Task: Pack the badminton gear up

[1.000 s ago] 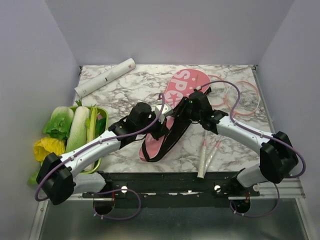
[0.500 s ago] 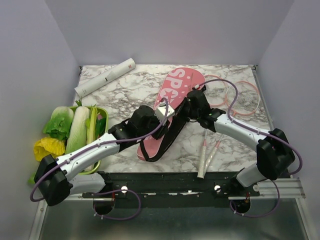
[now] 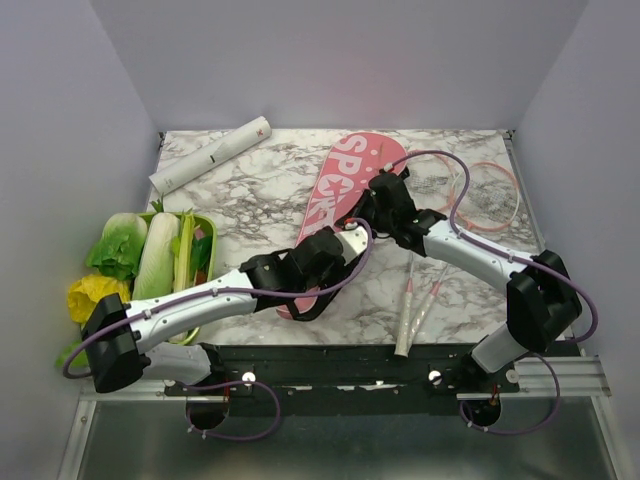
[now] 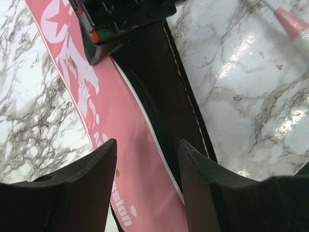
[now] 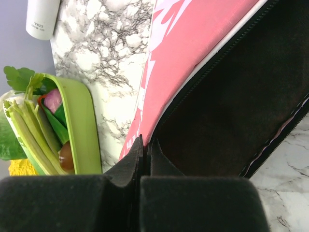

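Where the pink cover [image 3: 348, 172] lay slantwise across the middle of the marble surface [image 3: 260, 195], both arms were found converged upon it. Its broad lettered end pointed toward the far edge and its narrow end toward the arm bases.

On inspection, the right end effector [image 5: 146, 141] had its fingers pressed fully together. The zipped edge of the cover's upper panel ran in between them, and that edge was pinched. Beside the pinch the cover stood parted along its zip, showing a black interior [image 5: 241, 96].

The left end effector [image 4: 147, 145] had its fingers spread wide with nothing between them. It was poised just above the cover's pink panel and the dark opening alongside. Whether its fingertips touched the fabric could not be determined. The two end effectors were close together, the right one just beyond the left toward the broad end.

Two rackets [image 3: 405, 320] lay outside the cover on the surface to its right. Their pale handles pointed toward the near edge and their pink-framed heads toward the far right corner. The white tube [image 3: 210, 155] lay on its side near the far left corner, well apart from the cover. The green tray [image 5: 82, 130] of vegetables sat at the left edge of the surface, apart from the cover.
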`<state>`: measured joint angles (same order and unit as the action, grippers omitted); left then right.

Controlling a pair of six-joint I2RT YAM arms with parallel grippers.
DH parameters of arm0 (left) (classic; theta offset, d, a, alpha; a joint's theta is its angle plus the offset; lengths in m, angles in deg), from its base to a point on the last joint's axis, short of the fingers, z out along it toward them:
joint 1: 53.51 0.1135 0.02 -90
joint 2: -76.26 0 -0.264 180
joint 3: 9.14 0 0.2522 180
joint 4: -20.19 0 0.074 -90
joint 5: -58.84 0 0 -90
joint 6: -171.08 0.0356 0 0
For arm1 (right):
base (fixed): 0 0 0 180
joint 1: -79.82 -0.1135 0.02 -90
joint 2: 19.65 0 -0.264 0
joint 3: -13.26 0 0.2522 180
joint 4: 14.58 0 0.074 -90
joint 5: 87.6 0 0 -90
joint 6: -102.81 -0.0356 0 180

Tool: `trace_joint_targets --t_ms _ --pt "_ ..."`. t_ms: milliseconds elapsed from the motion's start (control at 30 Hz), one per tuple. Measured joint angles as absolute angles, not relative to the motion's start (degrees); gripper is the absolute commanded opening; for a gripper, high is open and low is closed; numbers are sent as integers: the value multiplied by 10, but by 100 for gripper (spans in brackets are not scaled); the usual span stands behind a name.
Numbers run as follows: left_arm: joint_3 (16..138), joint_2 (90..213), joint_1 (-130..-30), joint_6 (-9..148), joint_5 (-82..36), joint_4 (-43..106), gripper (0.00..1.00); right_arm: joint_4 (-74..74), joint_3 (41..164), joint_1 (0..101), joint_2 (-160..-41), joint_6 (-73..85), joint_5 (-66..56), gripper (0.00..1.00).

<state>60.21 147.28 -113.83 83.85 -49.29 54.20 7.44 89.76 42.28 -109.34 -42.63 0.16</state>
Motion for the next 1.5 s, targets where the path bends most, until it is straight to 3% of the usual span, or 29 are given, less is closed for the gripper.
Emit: trace_joint_targets --t_ms 133,200,233,300,367,400,733,867,967,1233,1500 --pt "602 1496 -1155 838 -531 553 58 82 898 423 -1094 -425 2 1" --pt "602 1505 -1159 836 -541 557 52 84 898 423 -1094 -424 2 1" --pt "602 1508 -1161 834 -547 559 38 84 898 423 -1094 -424 2 1" --pt "601 1510 -1162 828 -549 559 21 85 898 423 -1094 -422 2 0" --pt "600 1510 -1163 828 -550 559 7 84 898 423 -1094 -421 3 0" --pt "599 1510 -1163 824 -550 559 5 84 898 423 -1094 -420 3 1" --pt "582 1530 -1164 805 -543 544 0 87 898 423 -1116 -410 3 1" --pt "581 1544 -1163 795 -542 542 0 88 899 423 -1127 -395 0 46" --pt "576 1547 -1153 781 -535 540 0 89 900 431 -1126 -381 -4 52" --pt "533 1547 -1075 711 -495 508 0 128 857 497 -1020 -331 10 61" --pt "485 1558 -1036 613 -441 427 0 206 822 555 -932 -270 93 61"
